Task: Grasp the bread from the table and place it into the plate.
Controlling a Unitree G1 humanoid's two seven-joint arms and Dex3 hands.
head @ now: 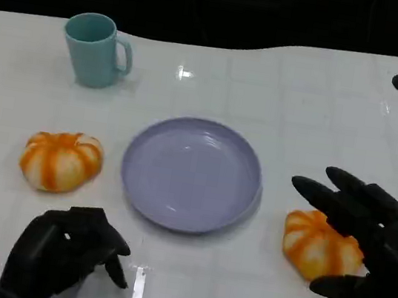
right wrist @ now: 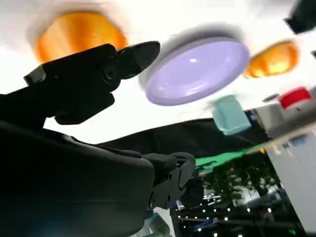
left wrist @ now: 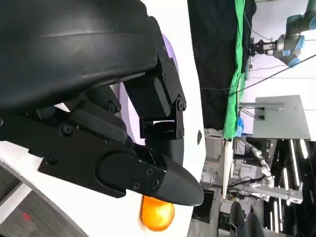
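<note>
My right hand (head: 364, 245) hovers with fingers apart over the right bread (head: 317, 245), beside the plate (head: 191, 174); my left hand (head: 68, 249) is curled, holding nothing.

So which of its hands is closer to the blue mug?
The left. The left hand sits at the table's near edge on the mug's side; the right hand is across the plate, over the other bread.
</note>
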